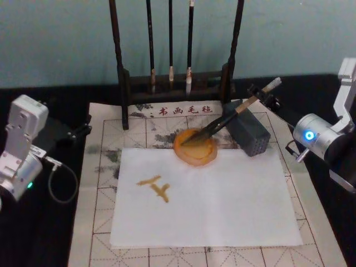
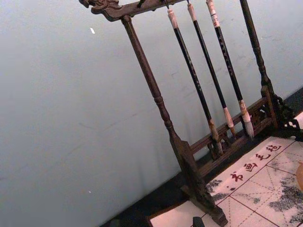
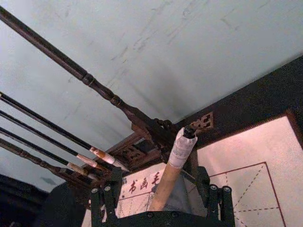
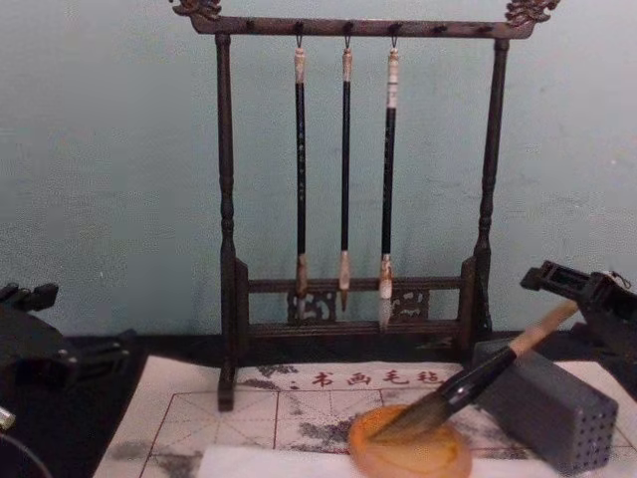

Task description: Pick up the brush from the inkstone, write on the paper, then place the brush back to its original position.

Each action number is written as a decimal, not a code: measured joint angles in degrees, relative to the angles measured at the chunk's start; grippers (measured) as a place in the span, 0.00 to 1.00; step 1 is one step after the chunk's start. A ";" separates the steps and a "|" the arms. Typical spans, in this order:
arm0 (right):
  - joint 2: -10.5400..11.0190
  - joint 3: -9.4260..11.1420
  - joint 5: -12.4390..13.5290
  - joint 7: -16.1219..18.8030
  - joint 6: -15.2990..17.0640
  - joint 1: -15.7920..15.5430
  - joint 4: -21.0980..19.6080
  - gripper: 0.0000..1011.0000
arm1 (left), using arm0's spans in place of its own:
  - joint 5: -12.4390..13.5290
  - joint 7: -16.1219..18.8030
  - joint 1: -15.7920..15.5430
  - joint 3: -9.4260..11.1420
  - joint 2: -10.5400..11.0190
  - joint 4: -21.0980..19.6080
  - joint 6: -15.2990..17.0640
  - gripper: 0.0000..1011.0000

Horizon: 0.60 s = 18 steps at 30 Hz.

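The brush (image 1: 231,115) lies slanted, its dark bristles resting in the round orange inkstone (image 1: 194,147) and its tan handle rising to the right over a grey block. My right gripper (image 1: 263,95) is open, its fingers (image 3: 215,196) spread on both sides of the brush's upper handle (image 3: 165,182) just below the whitish cap, and I see no contact. From the chest, the brush (image 4: 468,383) slopes up from the inkstone (image 4: 410,453) to that gripper (image 4: 582,289). The white paper (image 1: 222,206) lies in front of the inkstone and carries brown strokes (image 1: 156,186). My left arm (image 1: 22,144) is parked at the left.
A dark wooden rack (image 1: 178,83) with three thin hanging brushes (image 4: 345,179) stands behind the inkstone. The grey block with small holes (image 1: 250,136) sits right of the inkstone. A beige gridded mat (image 1: 105,183) with red characters lies under the paper.
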 joint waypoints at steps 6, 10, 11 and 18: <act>0.17 -0.86 0.55 0.00 -0.50 0.45 0.51 0.99 | 0.00 0.00 0.00 0.00 0.00 0.00 0.00 0.99; 0.19 -1.31 1.01 -0.22 -0.85 0.69 0.80 0.99 | 0.00 0.00 0.00 0.00 0.00 0.00 0.00 0.99; 0.21 -1.39 1.11 -0.28 -0.91 0.71 0.84 0.99 | 0.00 0.00 0.00 0.00 0.00 0.00 0.00 0.99; 0.29 -1.75 2.39 -0.98 -1.30 0.77 0.88 0.99 | 0.00 0.00 0.00 0.00 0.00 0.00 0.00 0.99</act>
